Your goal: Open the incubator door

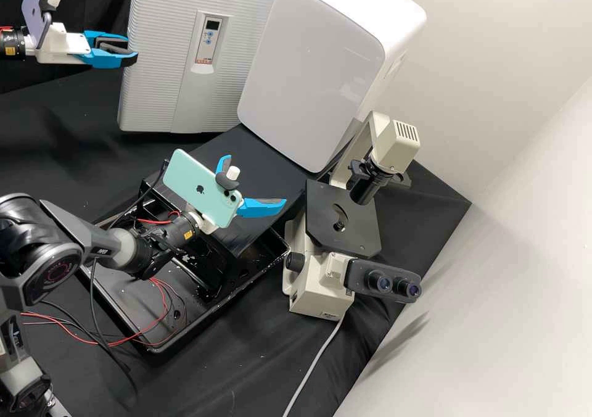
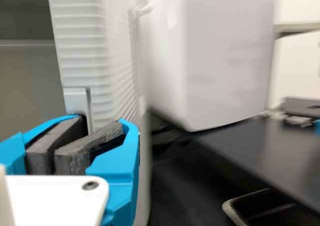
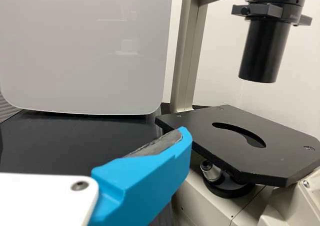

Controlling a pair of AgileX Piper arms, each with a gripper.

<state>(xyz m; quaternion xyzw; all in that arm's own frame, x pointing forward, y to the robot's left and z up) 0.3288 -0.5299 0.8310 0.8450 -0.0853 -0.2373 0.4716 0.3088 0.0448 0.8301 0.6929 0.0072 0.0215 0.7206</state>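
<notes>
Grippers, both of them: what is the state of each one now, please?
Left gripper: closed, holding the edge of the incubator's door.
Right gripper: open, holding nothing.

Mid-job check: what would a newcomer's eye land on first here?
Probably the mint-green phone on the right gripper, its blue fingers spread, near the high view's centre. Then the left gripper at the edge of the ribbed incubator, and the big white cabinet next to that incubator.
</notes>
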